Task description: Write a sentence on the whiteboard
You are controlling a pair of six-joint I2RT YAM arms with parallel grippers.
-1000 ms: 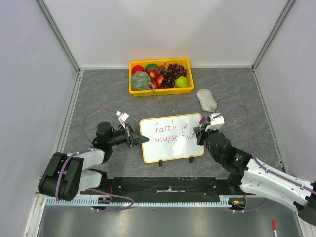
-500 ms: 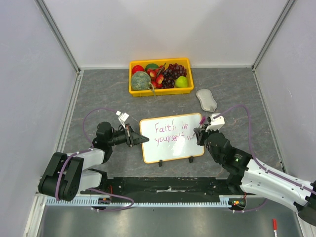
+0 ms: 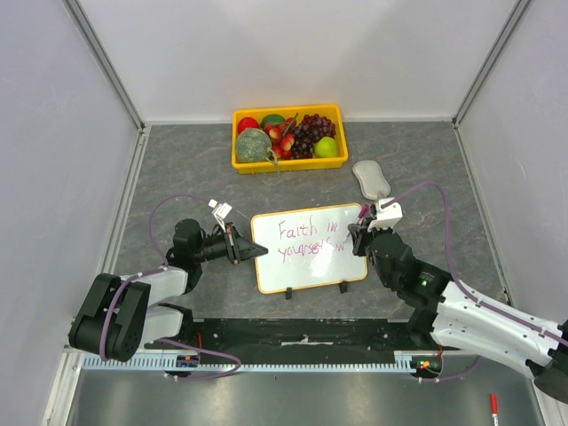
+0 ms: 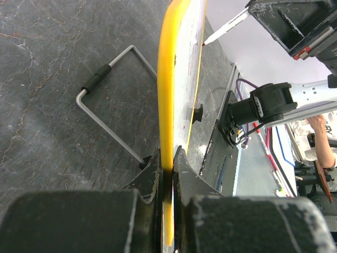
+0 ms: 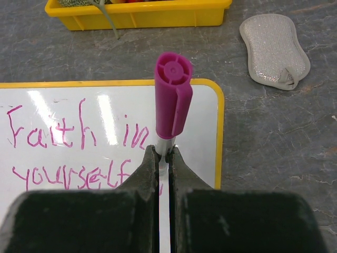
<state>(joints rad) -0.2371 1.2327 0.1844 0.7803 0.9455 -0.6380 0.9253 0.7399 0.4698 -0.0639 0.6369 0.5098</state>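
Fingers of the left gripper (image 4: 167, 158) pinch the thin yellow edge of the whiteboard (image 4: 169, 79). Only this wrist view shows the bent wire stand (image 4: 108, 113) behind the board. The right gripper (image 5: 163, 158) squeezes a marker (image 5: 171, 100) with a round pink cap. Just ahead of it, the sentence (image 5: 79, 176) starts "Faith in yourself". Farther ahead lie a bumpy grey sponge (image 5: 274, 50) and a yellow plastic tray (image 3: 288, 165) holding purple grapes (image 3: 311, 131) and a melon (image 3: 254, 145).

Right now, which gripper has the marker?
The right gripper, shut on the barrel of the magenta-capped marker at the right edge of the whiteboard. The left gripper is instead clamped on the whiteboard's yellow rim.
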